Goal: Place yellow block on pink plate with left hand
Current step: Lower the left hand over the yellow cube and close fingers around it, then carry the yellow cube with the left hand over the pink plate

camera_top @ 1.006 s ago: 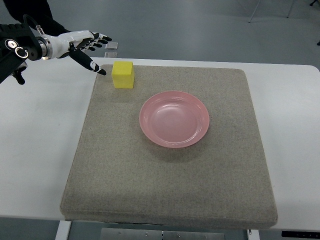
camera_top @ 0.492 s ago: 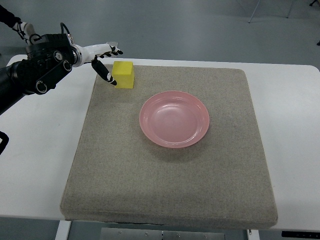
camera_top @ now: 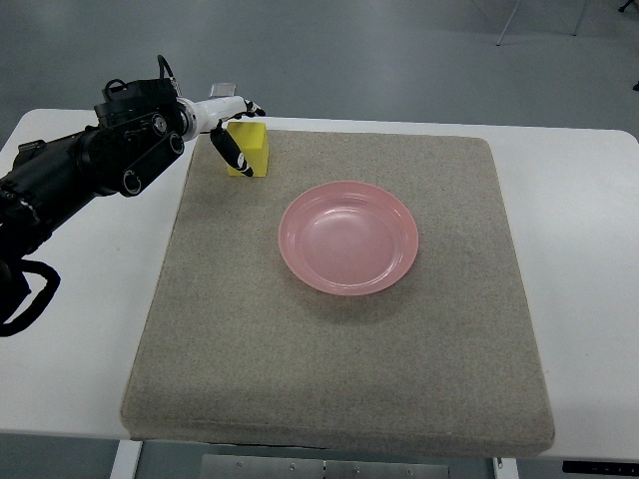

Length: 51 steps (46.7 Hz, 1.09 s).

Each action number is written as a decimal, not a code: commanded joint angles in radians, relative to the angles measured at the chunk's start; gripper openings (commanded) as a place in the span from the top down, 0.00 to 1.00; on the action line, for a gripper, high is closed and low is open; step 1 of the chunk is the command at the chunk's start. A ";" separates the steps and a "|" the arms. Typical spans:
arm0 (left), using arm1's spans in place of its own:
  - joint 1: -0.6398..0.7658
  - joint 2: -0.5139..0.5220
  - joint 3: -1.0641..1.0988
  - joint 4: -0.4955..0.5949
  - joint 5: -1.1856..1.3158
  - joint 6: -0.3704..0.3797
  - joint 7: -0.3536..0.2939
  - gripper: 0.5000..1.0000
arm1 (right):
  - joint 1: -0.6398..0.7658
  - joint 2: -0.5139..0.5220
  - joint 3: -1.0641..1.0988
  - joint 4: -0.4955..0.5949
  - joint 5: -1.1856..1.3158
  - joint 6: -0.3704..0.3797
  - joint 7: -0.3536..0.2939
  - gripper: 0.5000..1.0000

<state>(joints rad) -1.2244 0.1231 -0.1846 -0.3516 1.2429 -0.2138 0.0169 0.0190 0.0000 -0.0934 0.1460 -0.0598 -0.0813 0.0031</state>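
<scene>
The yellow block (camera_top: 256, 150) sits on the grey mat (camera_top: 339, 369) near its far left corner. My left hand (camera_top: 250, 140) reaches in from the left and straddles it. The black-tipped thumb (camera_top: 230, 152) lies across the block's near left face, and the fingers (camera_top: 252, 108) extend over its far edge. The fingers look spread around the block rather than clamped, and the block rests flat on the mat. The pink plate (camera_top: 292, 239) lies empty at the mat's middle, to the right of and nearer than the block. My right hand is out of view.
The mat covers most of a white table (camera_top: 80, 299). A small grey object (camera_top: 224, 90) shows just beyond the table's far edge, behind my left hand. The dark forearm (camera_top: 70, 180) crosses the table's left side.
My left hand has moved right and down from beside the mat's corner to around the yellow block, with the forearm coming further in. The block and plate have not moved.
</scene>
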 commanded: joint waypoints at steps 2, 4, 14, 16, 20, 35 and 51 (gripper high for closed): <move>0.000 -0.010 0.037 0.002 0.000 0.031 0.000 0.20 | -0.001 0.000 0.001 0.001 0.000 0.000 0.000 0.15; 0.000 -0.011 0.042 0.002 0.000 0.034 0.000 0.26 | 0.001 0.000 0.000 0.000 0.000 0.000 0.000 0.15; -0.004 -0.011 0.057 0.002 0.001 0.033 0.000 0.64 | -0.001 0.000 0.000 0.000 0.000 0.000 0.000 0.15; -0.004 -0.011 0.059 0.002 0.001 0.033 -0.002 0.72 | -0.001 0.000 0.000 0.001 0.000 0.000 0.000 0.15; -0.007 -0.011 0.059 0.002 0.001 0.031 -0.002 0.84 | 0.001 0.000 0.000 0.000 0.000 0.000 0.000 0.15; -0.050 0.010 0.057 -0.006 -0.019 0.011 -0.021 1.00 | 0.001 0.000 0.001 0.000 0.000 0.000 0.000 0.15; -0.063 0.139 0.042 -0.240 -0.066 -0.045 -0.089 1.00 | -0.001 0.000 0.000 0.000 0.000 0.000 0.000 0.15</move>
<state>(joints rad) -1.2886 0.2171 -0.1410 -0.4988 1.1904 -0.2591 -0.0702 0.0187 0.0000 -0.0933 0.1460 -0.0598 -0.0813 0.0032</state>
